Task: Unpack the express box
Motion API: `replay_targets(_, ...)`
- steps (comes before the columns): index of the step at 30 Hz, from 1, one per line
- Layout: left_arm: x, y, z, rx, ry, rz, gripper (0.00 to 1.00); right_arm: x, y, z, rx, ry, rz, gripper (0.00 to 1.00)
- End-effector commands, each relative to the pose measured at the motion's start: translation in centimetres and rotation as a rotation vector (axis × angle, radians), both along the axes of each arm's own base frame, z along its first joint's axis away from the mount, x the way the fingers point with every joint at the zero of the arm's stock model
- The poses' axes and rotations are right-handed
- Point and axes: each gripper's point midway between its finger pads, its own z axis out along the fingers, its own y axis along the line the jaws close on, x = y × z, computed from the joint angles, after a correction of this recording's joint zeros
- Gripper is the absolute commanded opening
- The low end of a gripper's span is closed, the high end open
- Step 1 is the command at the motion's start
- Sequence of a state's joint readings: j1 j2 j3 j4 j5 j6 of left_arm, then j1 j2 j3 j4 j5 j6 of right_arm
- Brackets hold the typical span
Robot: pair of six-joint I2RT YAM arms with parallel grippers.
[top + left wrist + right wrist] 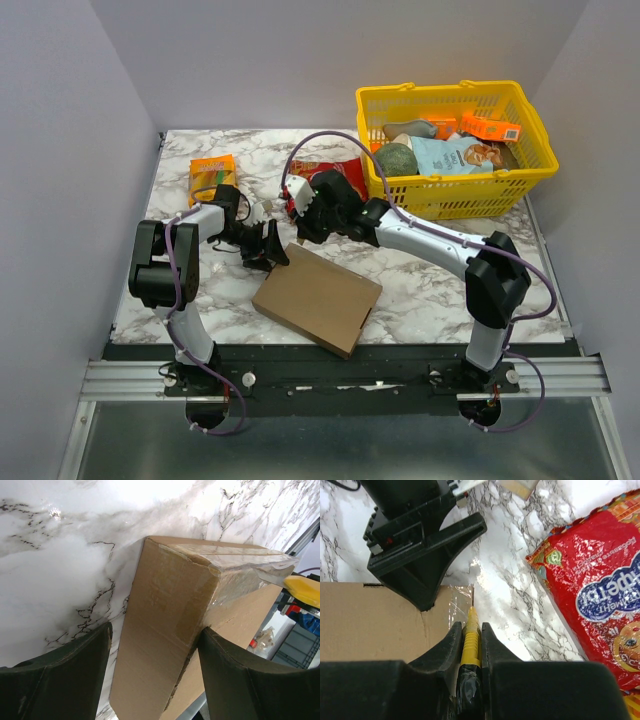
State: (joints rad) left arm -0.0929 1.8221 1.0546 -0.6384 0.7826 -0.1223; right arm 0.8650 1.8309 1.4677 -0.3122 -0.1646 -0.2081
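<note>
Going left to right: an orange snack pack [212, 178] lies at the far left of the marble table [440, 300], well apart from the rest. Next is the left gripper [156, 632], jaws spread wide, one finger on each side of the box's left end. It isn't clamping anything.

The express box [317, 298] lies flat near the front middle of the table, lid closed. It sits skewed, with its long axis running from far-left to near-right, and its near corner is right at the table's front edge. Clear tape [245, 562] covers the far edge seam.

The right gripper [470, 640] hangs just over the box's far corner, pinched tight on a yellow tool [471, 630] whose tip points at that taped edge. Can't tell if it actually touches. The left claw is just beside it, so that corner is pretty crowded.

A red snack bag [335, 172] lies just behind the right gripper. A yellow basket [540, 150] full of groceries sits in the far right corner.
</note>
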Motion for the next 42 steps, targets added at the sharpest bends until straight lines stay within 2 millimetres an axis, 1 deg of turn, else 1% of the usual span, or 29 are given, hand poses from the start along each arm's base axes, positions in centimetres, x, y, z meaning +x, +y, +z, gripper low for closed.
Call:
replay_targets(1,-0.7,2.9,-4.6,0.203,0.037,-0.005,0.75,0.4,1.1,2.8,0.05,-0.037,-0.001,0.0)
replay_targets(6,-0.7,2.9,-4.6,0.203,0.034,-0.001,0.75,0.2,1.0,2.5,0.046,-0.025,0.005,0.0)
replay_targets(12,-0.8,2.9,-4.6,0.201,0.037,-0.001,0.75,-0.1,0.7,0.7,0.004,-0.004,0.011,0.0)
replay_targets(16,-0.7,2.9,-4.6,0.203,0.035,-0.002,0.75,-0.3,0.5,0.1,-0.01,0.012,0.017,0.0)
replay_targets(42,-0.7,2.9,-4.6,0.198,0.039,0.001,0.75,-0.5,0.7,-1.6,-0.031,0.047,0.021,0.0)
